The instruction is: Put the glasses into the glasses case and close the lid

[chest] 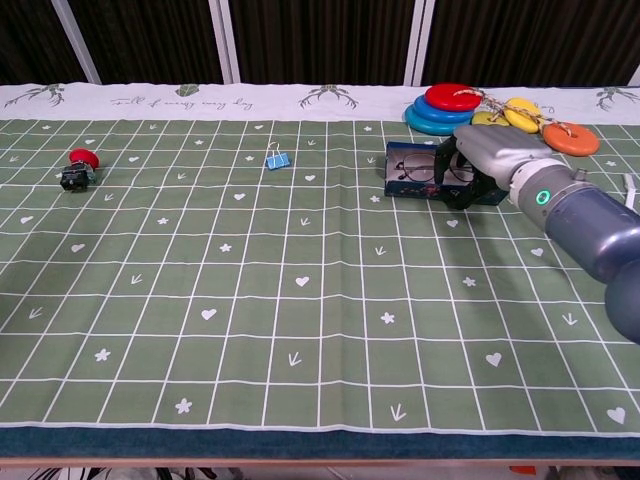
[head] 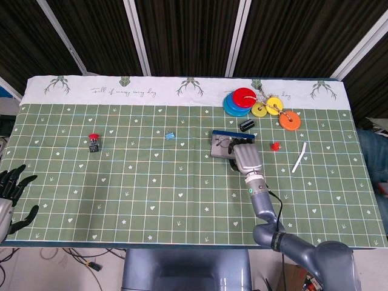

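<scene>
Glasses (chest: 425, 172) lie inside the glasses case (chest: 402, 171), which sits on the bench (chest: 300, 300) just below the stack of coloured discs (head: 242, 100). The right hand (head: 244, 157) grips the case's near half, its dark fingers (chest: 448, 163) curled over the edge, the lid partly raised. The left hand (head: 11, 191) hangs above the bench's far left edge, well apart from the case, fingers spread and holding nothing. A blue binder clip (chest: 277, 159) lies left of the case.
</scene>
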Robot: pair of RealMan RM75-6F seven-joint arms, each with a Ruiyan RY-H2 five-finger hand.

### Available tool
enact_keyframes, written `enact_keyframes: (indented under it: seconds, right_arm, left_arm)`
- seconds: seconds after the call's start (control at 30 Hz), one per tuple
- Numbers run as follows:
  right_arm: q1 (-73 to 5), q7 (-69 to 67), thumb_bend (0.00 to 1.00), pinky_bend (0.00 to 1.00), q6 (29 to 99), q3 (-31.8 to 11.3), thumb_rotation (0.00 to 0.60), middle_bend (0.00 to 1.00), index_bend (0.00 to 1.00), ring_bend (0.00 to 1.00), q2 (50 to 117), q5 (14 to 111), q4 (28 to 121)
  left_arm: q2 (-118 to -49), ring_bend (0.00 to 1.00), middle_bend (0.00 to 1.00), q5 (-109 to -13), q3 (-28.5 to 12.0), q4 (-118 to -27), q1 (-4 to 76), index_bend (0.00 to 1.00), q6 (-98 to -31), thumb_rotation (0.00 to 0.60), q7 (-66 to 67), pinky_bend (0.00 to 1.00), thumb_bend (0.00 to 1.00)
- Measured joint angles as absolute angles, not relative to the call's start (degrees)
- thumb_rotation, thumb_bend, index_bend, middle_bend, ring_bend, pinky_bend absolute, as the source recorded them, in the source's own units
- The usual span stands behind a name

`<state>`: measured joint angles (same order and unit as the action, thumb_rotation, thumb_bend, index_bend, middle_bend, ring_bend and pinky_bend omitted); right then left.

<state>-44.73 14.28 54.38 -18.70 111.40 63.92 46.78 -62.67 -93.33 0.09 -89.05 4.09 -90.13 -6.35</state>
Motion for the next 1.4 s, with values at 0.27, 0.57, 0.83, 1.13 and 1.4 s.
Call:
enact_keyframes:
  seconds: [0.27,0.57,0.83,1.13,1.4]
  right_arm:
    - [-44.7,14.3,0.48,0.24,53.8,-19.2,0.600,0.34,0.58,0.30,111.0,63.0,47.7]
    - [-44.7,14.4,0.51,0.24,53.5,-19.7,0.600,0.34,0.59,0.30,110.6,62.1,48.6]
    - [-44.4,14.8,0.59,0.24,53.2,-19.6,0.600,0.34,0.68,0.30,109.9,61.5,50.2]
    - [-42.2,15.2,0.60,0.24,53.7,-18.6,0.600,0.33,0.69,0.30,105.9,61.5,59.1]
    - [-39.5,20.3,0.59,0.24,55.3,-16.2,0.600,0.32,0.70,0.29,98.9,60.9,74.6]
  left_arm:
    - [-62.6,0.00,0.00,-93.3,0.1,-89.1,4.0,0.17,-90.2,0.600,-6.4,0.00,0.34]
    - [-62.7,0.00,0.00,-93.3,0.1,-89.1,4.1,0.17,-90.1,0.600,-6.4,0.00,0.34]
    - [-62.6,0.00,0.00,-93.4,0.1,-89.1,4.1,0.18,-90.1,0.600,-6.4,0.00,0.34]
    - [-62.5,0.00,0.00,-93.4,0.2,-89.2,4.1,0.18,-90.1,0.600,-6.6,0.00,0.34]
    - [-62.7,0.00,0.00,-93.6,0.3,-89.2,4.0,0.18,-90.1,0.600,-6.1,0.00,0.34]
